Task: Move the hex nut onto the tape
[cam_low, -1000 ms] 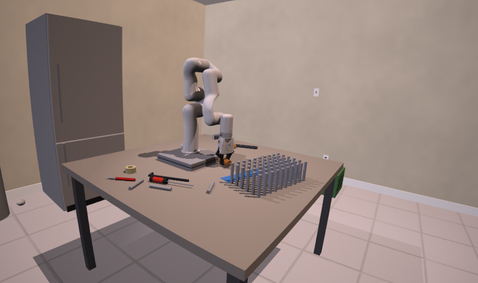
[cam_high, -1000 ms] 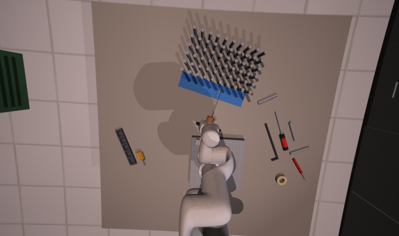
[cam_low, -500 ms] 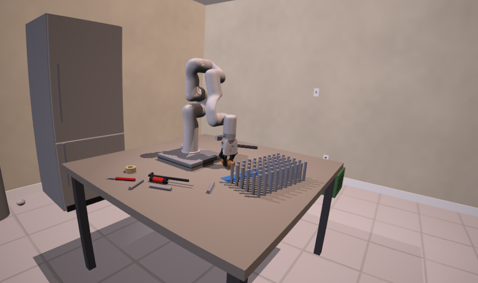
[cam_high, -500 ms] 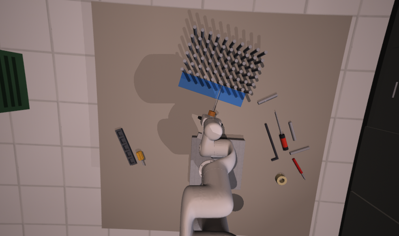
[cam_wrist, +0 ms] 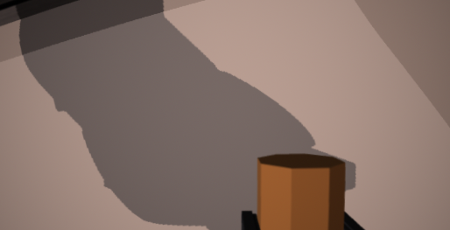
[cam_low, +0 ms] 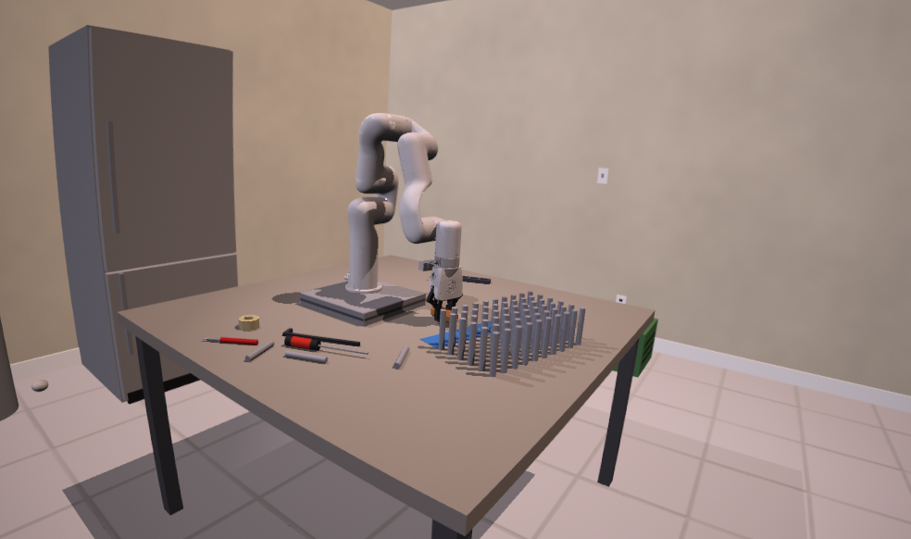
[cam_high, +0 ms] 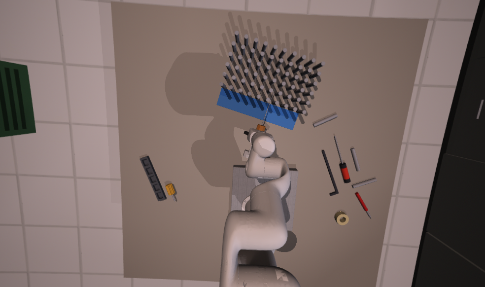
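At the near edge of the spacers (cam_high: 272, 71), I see the pick (cam_high: 267, 108) lying with its long axis across the tape (cam_high: 251, 106), tip among the posts, handle back in my gripper (cam_high: 260, 128), clamped on it. Nut hidden.

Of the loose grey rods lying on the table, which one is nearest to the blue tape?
The grey rod just past the blue tape's end; the other two lie farther away, beside the red-handled tool.
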Available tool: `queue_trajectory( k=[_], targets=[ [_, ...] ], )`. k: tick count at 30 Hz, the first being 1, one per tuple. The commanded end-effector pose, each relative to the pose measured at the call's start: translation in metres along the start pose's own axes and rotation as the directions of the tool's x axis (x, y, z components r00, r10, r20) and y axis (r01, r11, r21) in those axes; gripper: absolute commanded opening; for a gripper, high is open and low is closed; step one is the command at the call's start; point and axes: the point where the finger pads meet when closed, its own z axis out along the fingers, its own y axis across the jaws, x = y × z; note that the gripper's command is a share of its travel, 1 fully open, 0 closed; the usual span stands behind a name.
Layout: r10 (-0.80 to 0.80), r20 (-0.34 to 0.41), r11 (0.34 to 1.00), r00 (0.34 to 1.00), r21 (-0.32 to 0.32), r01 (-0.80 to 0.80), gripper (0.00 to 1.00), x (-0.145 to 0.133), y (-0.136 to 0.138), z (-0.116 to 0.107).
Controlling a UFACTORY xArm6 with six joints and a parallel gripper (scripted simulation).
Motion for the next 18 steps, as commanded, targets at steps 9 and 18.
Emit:
queue_trajectory(
  k=[9, 18],
  targets=[
    [0.000, 0.002, 1.000, 1.000, -0.001, 0.000, 0.00, -0.030, 0.000, -0.001],
    [0.000, 0.002, 1.000, 1.000, -0.001, 0.000, 0.00, -0.048, 0.000, -0.001]
  ],
)
